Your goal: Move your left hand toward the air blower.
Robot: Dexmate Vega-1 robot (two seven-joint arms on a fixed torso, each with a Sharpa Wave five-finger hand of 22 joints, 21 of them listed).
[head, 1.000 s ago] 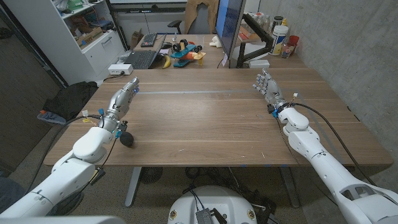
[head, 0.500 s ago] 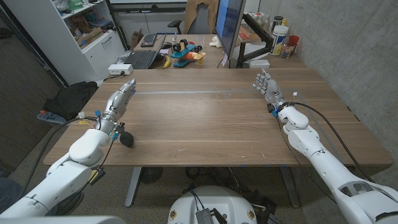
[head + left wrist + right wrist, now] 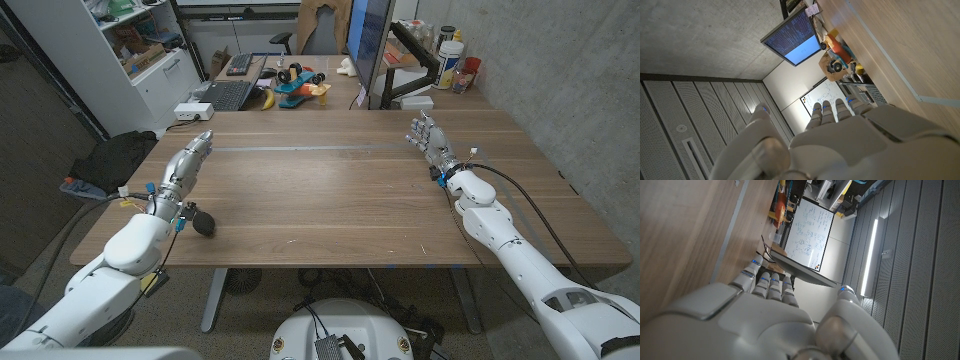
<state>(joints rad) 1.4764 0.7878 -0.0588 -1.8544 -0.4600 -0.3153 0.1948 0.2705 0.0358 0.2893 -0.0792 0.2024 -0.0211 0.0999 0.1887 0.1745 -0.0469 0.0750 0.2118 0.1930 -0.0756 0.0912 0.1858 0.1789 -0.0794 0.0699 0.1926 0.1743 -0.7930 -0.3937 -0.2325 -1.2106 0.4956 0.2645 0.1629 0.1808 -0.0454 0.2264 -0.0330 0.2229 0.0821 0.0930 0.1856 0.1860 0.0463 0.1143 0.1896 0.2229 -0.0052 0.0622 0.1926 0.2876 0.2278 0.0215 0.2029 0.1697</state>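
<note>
The air blower (image 3: 203, 223) lay on the bench (image 3: 330, 200) near its front left edge, just beside the left wrist. The left hand (image 3: 186, 164) reached out over the bench's left side, beyond the blower. The right hand (image 3: 430, 143) stood at the far right, well apart.

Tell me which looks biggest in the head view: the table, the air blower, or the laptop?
1. Table, by far the largest.
2. Laptop, though it sits farther from the camera.
3. Air blower, smallest.
</note>
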